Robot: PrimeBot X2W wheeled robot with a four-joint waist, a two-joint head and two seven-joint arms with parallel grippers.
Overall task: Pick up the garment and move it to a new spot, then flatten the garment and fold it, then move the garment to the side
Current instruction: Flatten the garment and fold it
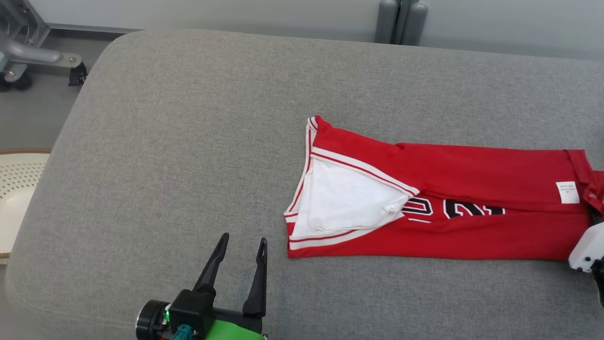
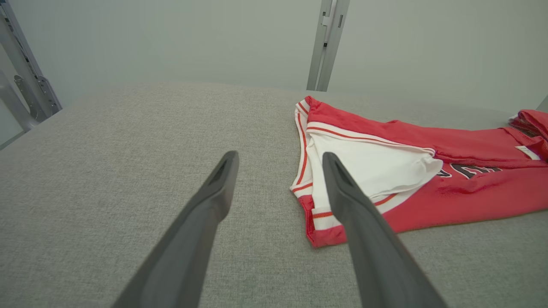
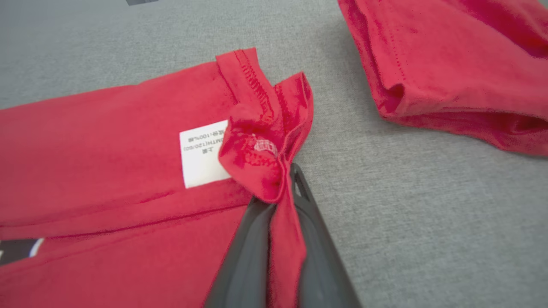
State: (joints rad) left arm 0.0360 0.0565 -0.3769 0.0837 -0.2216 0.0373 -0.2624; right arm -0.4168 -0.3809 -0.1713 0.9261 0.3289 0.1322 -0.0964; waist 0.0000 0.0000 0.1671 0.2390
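The garment point(image 1: 472, 189) is a red jersey with white trim and black numbers, lying lengthwise on the grey cushion point(image 1: 188, 141), its white lining turned out at the left end. My left gripper point(image 1: 244, 237) stands open just left of that end, with nothing between its fingers point(image 2: 279, 157). In the right wrist view my right gripper point(image 3: 284, 179) is shut on a bunched red hem of the garment point(image 3: 107, 141), beside a white care label point(image 3: 201, 154). Its white wrist piece point(image 1: 585, 250) shows at the garment's right end. Another red fold point(image 3: 449, 64) lies apart, beyond the grip.
The cushion's rounded left edge drops to the floor, where a metal frame on wheels point(image 1: 28, 56) and a white perforated object point(image 1: 19, 189) stand. Grey posts point(image 1: 401, 21) rise behind the cushion's far edge. Bare cushion spreads left of and behind the garment.
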